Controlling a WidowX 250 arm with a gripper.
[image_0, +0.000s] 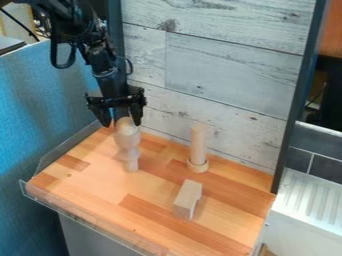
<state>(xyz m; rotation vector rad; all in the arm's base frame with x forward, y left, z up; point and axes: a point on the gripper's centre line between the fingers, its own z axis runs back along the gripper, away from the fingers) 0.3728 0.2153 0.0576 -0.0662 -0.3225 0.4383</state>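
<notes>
Whitewashed wood-plank wall (227, 75) behind, blue fabric partition (40, 100) at view's left, butcher-block wooden tabletop (87, 185) below. Black two-finger gripper (121, 123) points down near the table's back left corner. Fingers (103, 118) spread apart, wider than the pale turned-wood piece with rounded top and narrow waist (127, 136). That piece stands upright on the tabletop, its top at fingertip level and between the fingertips in view: clear gap on the view's left side, view's right fingertip overlapping or right beside its edge, contact unclear. Upright pale wooden peg with ring around its base (198, 142) nearby; notched pale wooden block (186, 199) nearer the front.
</notes>
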